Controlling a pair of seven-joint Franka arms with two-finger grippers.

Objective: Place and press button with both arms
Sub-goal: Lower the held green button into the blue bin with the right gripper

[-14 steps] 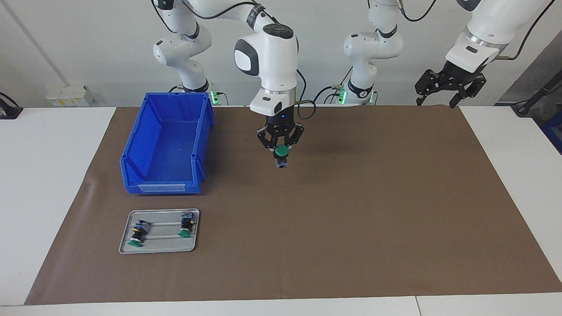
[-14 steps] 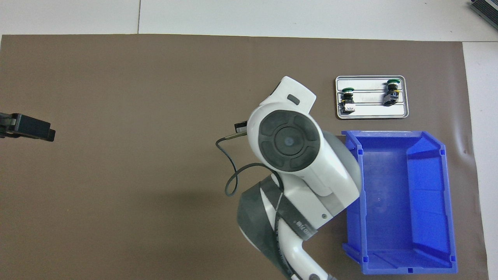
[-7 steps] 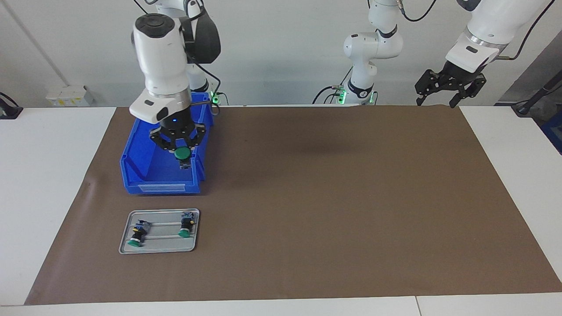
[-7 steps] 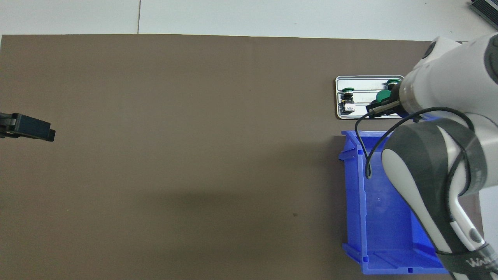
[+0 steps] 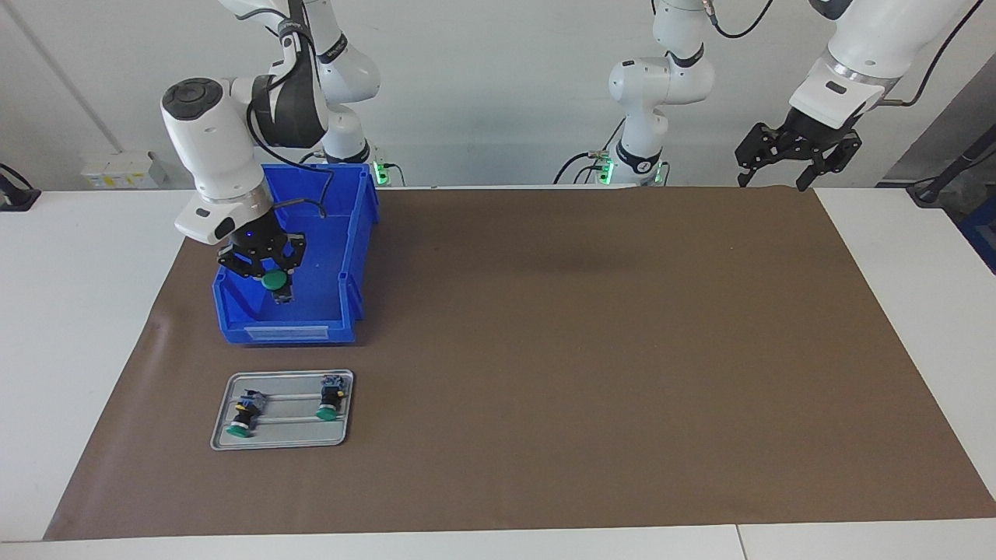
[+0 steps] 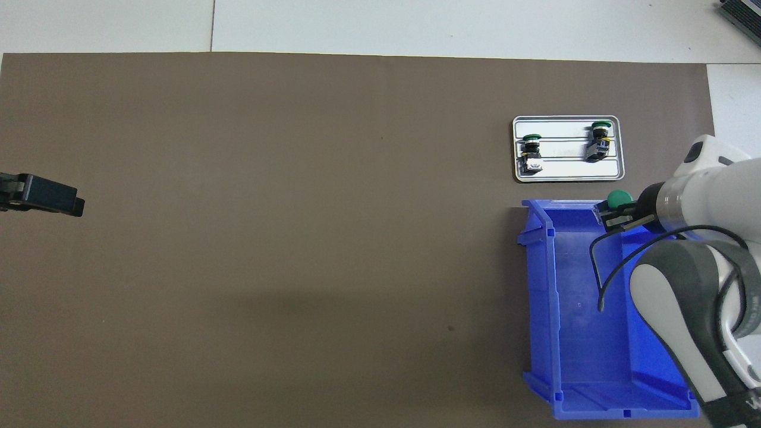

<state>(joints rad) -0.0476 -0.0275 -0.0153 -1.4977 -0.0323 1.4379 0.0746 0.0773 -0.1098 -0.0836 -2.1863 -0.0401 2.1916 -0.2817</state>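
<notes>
Overhead, the right gripper [image 5: 268, 274] hangs tilted over the blue bin [image 5: 233, 327], clamped on the button [image 5: 274, 281]; the left gripper [image 5: 778, 177] waits raised, fingers spread.

This is a robotics lab or test cell, not a home or a shop. Two white jointed arms [image 5: 233, 148] stand on bases at the edge of a long white table [image 5: 85, 311], with green status lights glowing at their feet and black cables trailing off them. A plain brown mat [image 5: 591, 350] covers the work area in front of a bare white wall. The few things laid out are workshop stock: a blue plastic parts bin [image 5: 354, 257] and a small metal tray [image 5: 284, 443] holding industrial push-button switches [image 5: 331, 400]. A wall socket box [image 5: 117, 169] sits at the table's edge
</notes>
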